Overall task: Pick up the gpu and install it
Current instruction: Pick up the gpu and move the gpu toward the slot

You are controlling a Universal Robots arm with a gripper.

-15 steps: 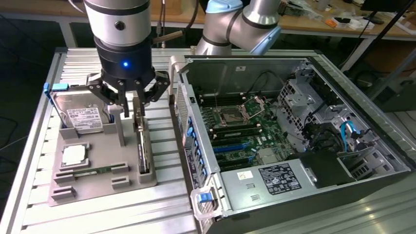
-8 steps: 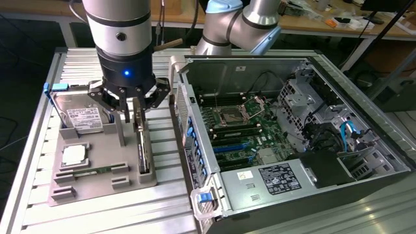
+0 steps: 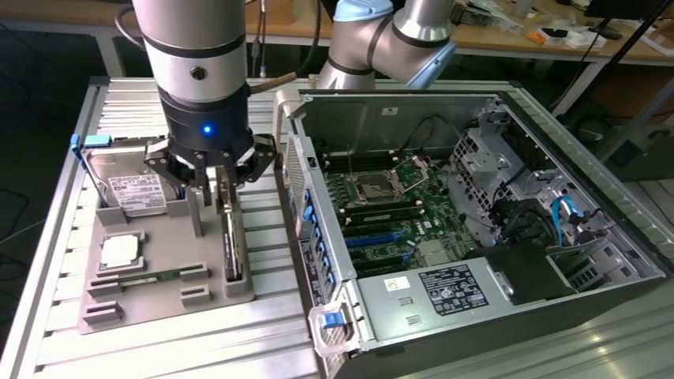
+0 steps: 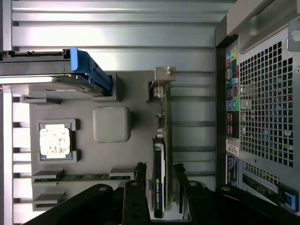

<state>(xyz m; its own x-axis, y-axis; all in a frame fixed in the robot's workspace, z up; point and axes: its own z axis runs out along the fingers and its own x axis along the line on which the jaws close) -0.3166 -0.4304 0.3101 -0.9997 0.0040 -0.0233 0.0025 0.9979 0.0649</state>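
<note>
The gpu (image 3: 230,241) stands on its long edge in a slot at the side of the grey holder tray (image 3: 158,304) nearest the case. In the wrist view the gpu (image 4: 162,126) is a thin card with its silvery end bracket (image 4: 161,75) at the far end. My gripper (image 3: 216,180) hangs just over the card's middle. In the wrist view the gripper (image 4: 159,171) is open. Its black fingers (image 4: 139,171) straddle the card with a small gap on each side.
On the tray (image 4: 136,150) also sit a silver hard drive in a blue frame (image 3: 132,185), a square processor (image 3: 119,251) and a narrow green memory stick (image 3: 147,278). The open computer case (image 3: 474,237) lies at the exterior view's right, motherboard (image 3: 384,213) exposed, close beside the tray.
</note>
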